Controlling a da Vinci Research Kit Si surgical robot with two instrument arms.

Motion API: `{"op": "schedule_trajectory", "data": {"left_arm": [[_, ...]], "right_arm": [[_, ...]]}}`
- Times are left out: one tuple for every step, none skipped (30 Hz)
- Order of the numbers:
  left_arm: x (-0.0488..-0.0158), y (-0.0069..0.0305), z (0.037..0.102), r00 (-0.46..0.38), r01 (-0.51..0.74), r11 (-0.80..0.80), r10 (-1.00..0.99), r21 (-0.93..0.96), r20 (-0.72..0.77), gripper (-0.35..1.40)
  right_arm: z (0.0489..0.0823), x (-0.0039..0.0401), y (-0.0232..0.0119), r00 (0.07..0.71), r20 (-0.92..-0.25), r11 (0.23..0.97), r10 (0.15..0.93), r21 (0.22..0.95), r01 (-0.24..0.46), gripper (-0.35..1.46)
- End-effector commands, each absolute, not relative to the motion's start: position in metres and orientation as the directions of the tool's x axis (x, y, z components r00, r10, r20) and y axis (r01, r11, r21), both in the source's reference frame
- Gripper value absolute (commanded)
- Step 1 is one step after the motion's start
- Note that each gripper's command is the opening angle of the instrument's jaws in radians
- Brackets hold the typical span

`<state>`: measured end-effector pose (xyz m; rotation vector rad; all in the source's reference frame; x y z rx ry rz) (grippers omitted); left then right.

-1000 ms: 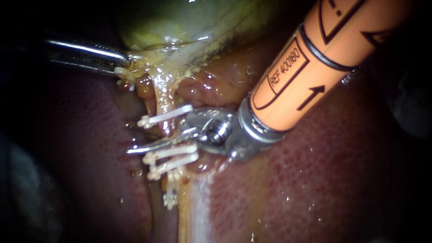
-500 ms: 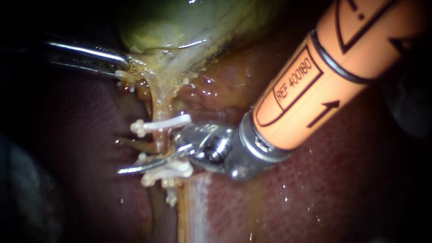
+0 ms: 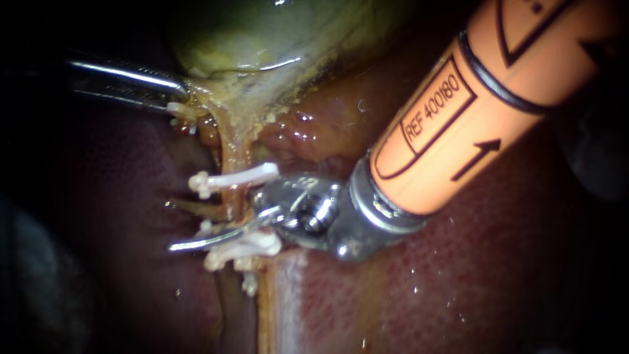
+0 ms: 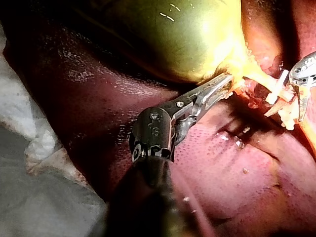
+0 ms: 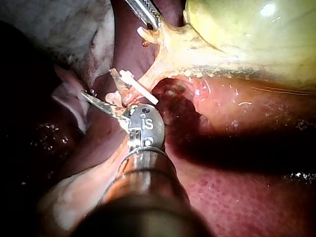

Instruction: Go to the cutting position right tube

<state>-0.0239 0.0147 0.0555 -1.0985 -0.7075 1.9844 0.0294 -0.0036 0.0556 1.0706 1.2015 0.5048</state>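
**Two blades spread astride the clipped tube**

The tube (image 3: 237, 154) drops from the neck of the gallbladder (image 3: 262, 39) as a thin yellow-tan strand. It's wet and glossy, w/ crumbly yellow fat along its upper part. One white clip (image 3: 232, 179) crosses it high up. A bunch of white clips (image 3: 244, 245) sits lower, where the strand meets the liver (image 3: 458, 275). Btwn those two sets is a short bare stretch.

My right instrument (image 3: 171, 226) is at that stretch, orange shaft coming in from upper right. Its blades are spread: the bright one lies just above the lower clips and the darker one just below the upper clip, w/ the tube in the gap. I can't tell whether either blade touches it. The right wrist view also shows the blades apart, beside the upper clip.

My left instrument (image 3: 178, 88) comes in from the left. Its jaws are pinched on the yellow tissue at the gallbladder neck, well above the upper clip. The left wrist view shows the same grip.

The liver is dark red, finely mottled and moist, w/ small glints. A pale band (image 3: 282, 301) runs down it from the lower clips. The gallbladder is green-yellow and shiny.

In the left wrist view, white gauze (image 4: 24, 113) and a grey drape (image 4: 44, 202) lie beside the liver. Beyond the tissue the endoscope view is dark.
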Motion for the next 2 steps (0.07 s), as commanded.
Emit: {"op": "schedule_trajectory", "data": {"left_arm": [[-0.0239, 0.0147, 0.0555, -0.353, -0.342, -0.568, 0.816, -0.749, -0.458, -0.35], [-0.0239, 0.0147, 0.0555, -0.353, -0.342, -0.568, 0.816, -0.749, -0.458, -0.35]], "right_arm": [[0.0556, 0.0294, -0.0036, 0.334, -0.496, 0.451, 0.802, 0.868, 0.207, 1.22], [0.0556, 0.0294, -0.0036, 0.334, -0.496, 0.451, 0.802, 0.868, 0.207, 1.22]]}}
